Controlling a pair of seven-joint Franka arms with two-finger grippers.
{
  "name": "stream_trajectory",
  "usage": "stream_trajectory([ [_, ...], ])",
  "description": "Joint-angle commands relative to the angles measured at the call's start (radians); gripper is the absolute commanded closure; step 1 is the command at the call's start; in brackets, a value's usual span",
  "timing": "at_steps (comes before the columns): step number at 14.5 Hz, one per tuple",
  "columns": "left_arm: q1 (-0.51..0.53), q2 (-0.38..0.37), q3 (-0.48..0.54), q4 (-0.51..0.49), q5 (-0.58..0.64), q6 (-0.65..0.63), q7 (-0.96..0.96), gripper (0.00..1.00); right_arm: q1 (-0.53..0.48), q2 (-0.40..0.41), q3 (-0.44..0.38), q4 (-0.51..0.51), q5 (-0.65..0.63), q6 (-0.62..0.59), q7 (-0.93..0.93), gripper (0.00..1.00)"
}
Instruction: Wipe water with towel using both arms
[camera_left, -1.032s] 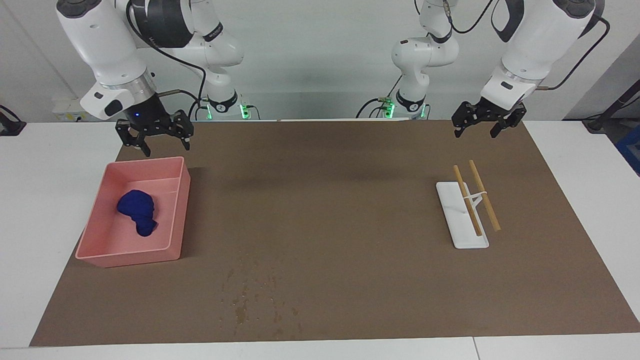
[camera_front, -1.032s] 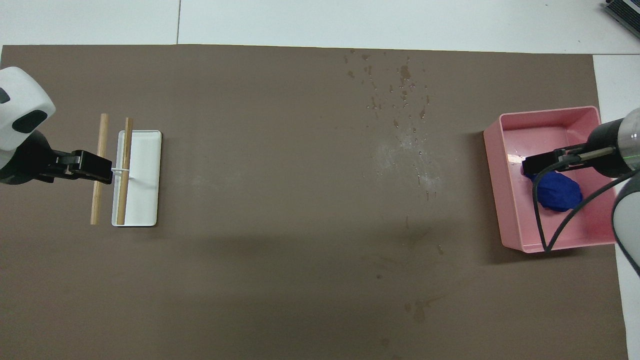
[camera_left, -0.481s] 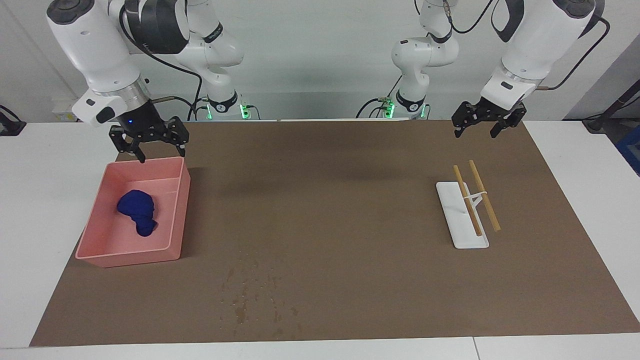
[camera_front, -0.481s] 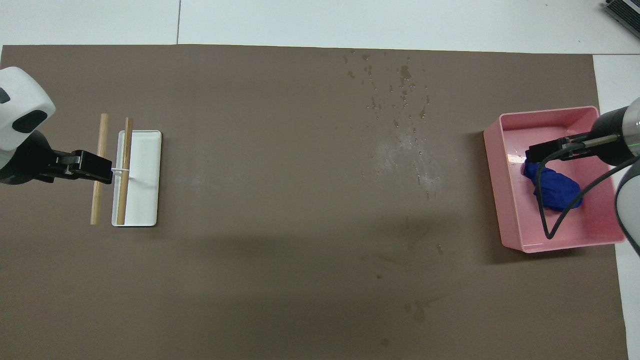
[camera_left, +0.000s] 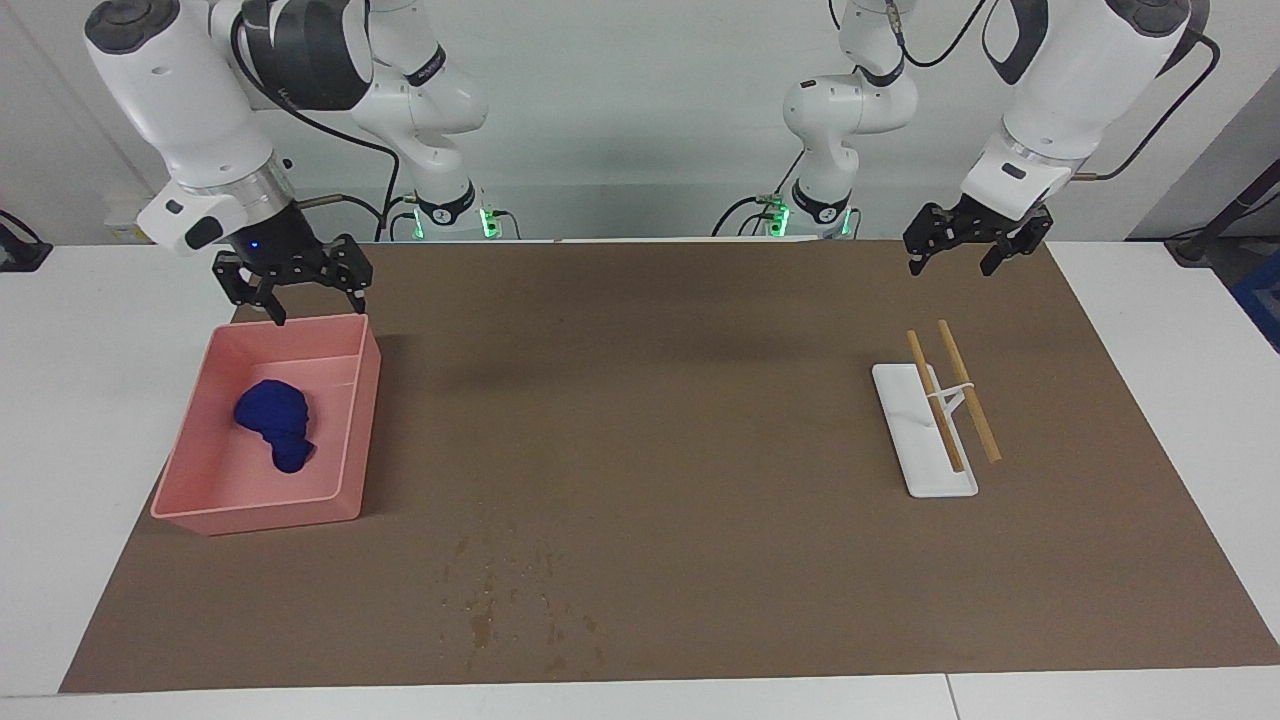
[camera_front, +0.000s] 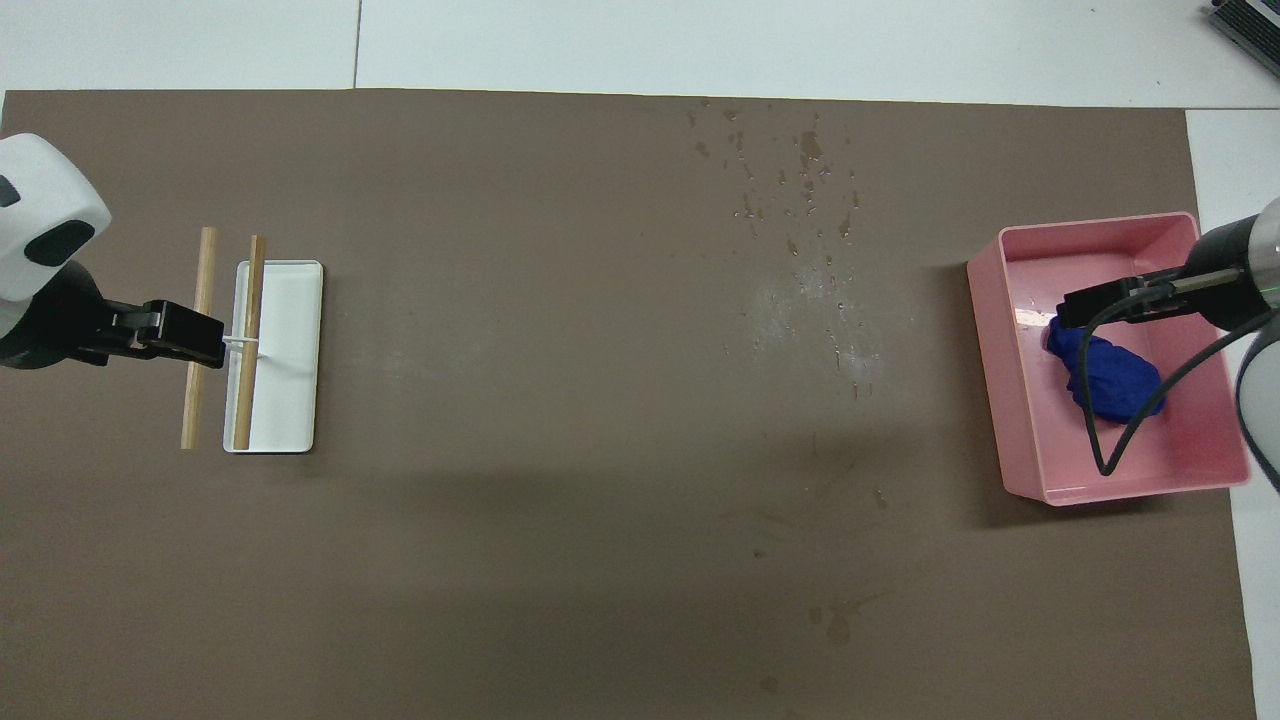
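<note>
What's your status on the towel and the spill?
Right gripper open over pink bin's rim. Left gripper open, waiting. Blue towel bunched in bin, untouched. Water unwiped, path clear.

My white table (camera_left: 60, 420) carries a brown mat (camera_left: 660, 400); on it, a pink plastic bin (camera_left: 345, 440), a white rack (camera_left: 915, 440), and water drops (camera_left: 500, 590).

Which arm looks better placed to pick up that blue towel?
The right: its open gripper hangs over the pink bin holding the blue towel. The left gripper hangs above the chopstick rack's end.

Pale wall (camera_left: 640, 120), white table (camera_left: 90, 330)
</note>
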Motion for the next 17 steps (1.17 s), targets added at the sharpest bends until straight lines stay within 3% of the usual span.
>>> stream_trajectory([
  [1,0.007,-0.026,-0.002,-0.031,0.013,0.013,0.006,0.0,-0.019,0.006,0.013,0.015,-0.003,-0.011,0.024,0.0],
  [7,0.007,-0.026,-0.002,-0.031,0.013,0.013,0.006,0.0,-0.015,-0.008,0.013,-0.022,-0.07,-0.028,0.023,0.0],
  [17,0.007,-0.026,-0.002,-0.031,0.013,0.013,0.006,0.0,-0.012,-0.011,0.013,-0.025,-0.066,-0.026,0.025,0.0],
])
